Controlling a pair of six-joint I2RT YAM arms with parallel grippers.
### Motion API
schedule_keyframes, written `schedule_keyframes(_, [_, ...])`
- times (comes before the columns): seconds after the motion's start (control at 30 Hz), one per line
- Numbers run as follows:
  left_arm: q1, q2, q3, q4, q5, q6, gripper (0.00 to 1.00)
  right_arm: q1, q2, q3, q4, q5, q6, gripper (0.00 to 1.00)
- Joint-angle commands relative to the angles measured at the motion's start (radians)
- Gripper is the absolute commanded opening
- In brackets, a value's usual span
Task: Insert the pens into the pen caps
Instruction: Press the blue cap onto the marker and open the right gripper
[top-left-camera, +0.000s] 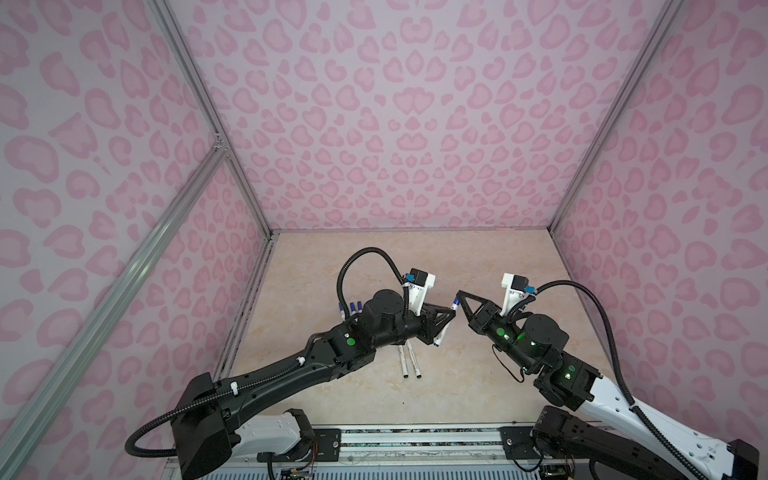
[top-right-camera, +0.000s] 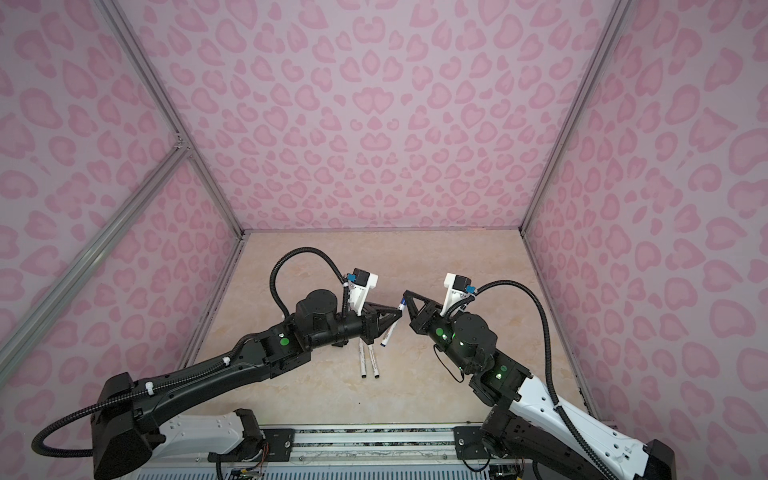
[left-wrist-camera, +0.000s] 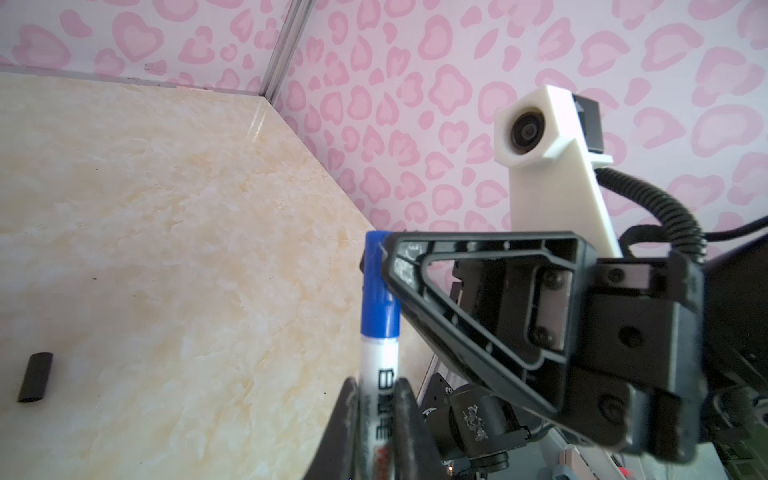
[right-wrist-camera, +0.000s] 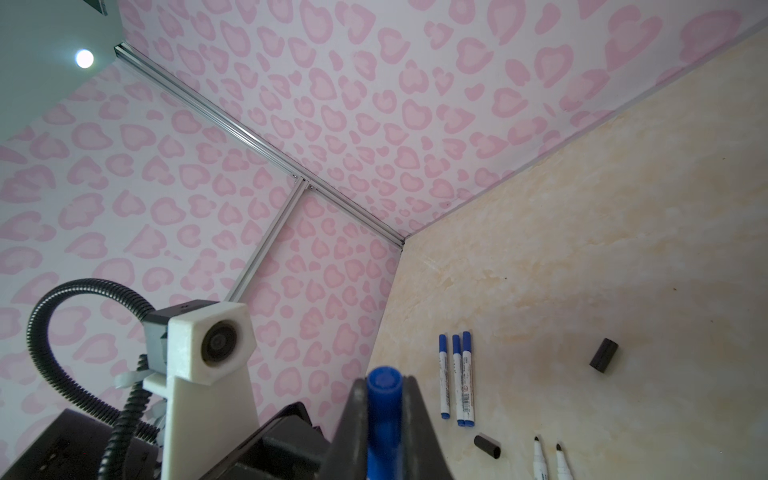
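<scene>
My left gripper (left-wrist-camera: 376, 382) is shut on the white barrel of a pen (left-wrist-camera: 379, 374), held above the table in both top views (top-left-camera: 441, 332) (top-right-camera: 387, 336). A blue pen cap (left-wrist-camera: 377, 299) sits over that pen's tip. My right gripper (right-wrist-camera: 384, 380) is shut on the cap (right-wrist-camera: 384, 399), and the two grippers meet tip to tip mid-table (top-left-camera: 457, 300). Three capped blue pens (right-wrist-camera: 457, 374) lie side by side. Two uncapped black-tipped pens (top-left-camera: 409, 361) lie near the left arm. Two black pen caps (right-wrist-camera: 603, 355) (right-wrist-camera: 487, 445) lie loose on the table.
The marble-look table (top-left-camera: 478, 374) is boxed in by pink patterned walls (top-left-camera: 395, 124) on three sides. The left arm (top-left-camera: 291, 374) hides part of the capped pens in both top views. A rail (top-left-camera: 415, 440) runs along the front edge.
</scene>
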Motion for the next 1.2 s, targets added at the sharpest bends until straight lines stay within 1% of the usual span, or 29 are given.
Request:
schedule_keyframes(0.0, [0.035,-0.004,-0.008,0.089,-0.11,-0.06,0.03,0.017,-0.021,-0.024,0.049,-0.091,0.028,0.06])
schedule_keyframes(0.1, [0.04,0.003,0.001,0.091,-0.099,-0.067,0.03,0.033,-0.029,-0.036,0.054,-0.063,0.035,0.06])
schedule_keyframes(0.27, [0.065,0.027,0.008,0.122,-0.033,-0.107,0.03,0.076,-0.011,-0.033,0.067,-0.013,0.024,0.06])
schedule_keyframes(0.37, [0.067,0.034,0.018,0.102,-0.057,-0.103,0.03,0.09,0.01,-0.019,0.059,0.002,0.025,0.04])
schedule_keyframes(0.47, [0.058,0.031,0.038,0.039,-0.152,-0.063,0.03,0.119,0.038,0.038,-0.067,0.091,0.047,0.01])
schedule_keyframes(0.53, [0.045,0.021,0.042,0.015,-0.238,-0.031,0.03,0.131,0.064,0.071,-0.145,0.133,0.064,0.0])
schedule_keyframes(0.6, [0.033,0.016,0.045,-0.032,-0.325,-0.006,0.03,0.134,0.087,0.083,-0.158,0.137,0.076,0.0])
schedule_keyframes(0.7, [-0.004,0.032,0.09,-0.118,-0.492,0.04,0.03,0.139,0.127,0.116,-0.199,0.136,0.102,0.0])
schedule_keyframes(0.77, [-0.018,0.05,0.114,-0.152,-0.542,0.056,0.03,0.149,0.149,0.133,-0.203,0.135,0.096,0.0])
schedule_keyframes(0.87, [-0.018,0.062,0.12,-0.147,-0.526,0.048,0.03,0.161,0.168,0.13,-0.148,0.12,0.07,0.0])
schedule_keyframes(0.93, [-0.008,0.063,0.122,-0.135,-0.478,0.04,0.03,0.163,0.169,0.118,-0.115,0.103,0.062,0.0])
schedule_keyframes(1.1, [0.09,0.071,0.103,-0.074,-0.224,-0.043,0.03,0.164,0.149,0.079,-0.037,0.063,0.042,0.0])
schedule_keyframes(1.17, [0.103,0.069,0.095,-0.046,-0.166,-0.053,0.03,0.164,0.133,0.074,-0.032,0.063,0.033,0.0])
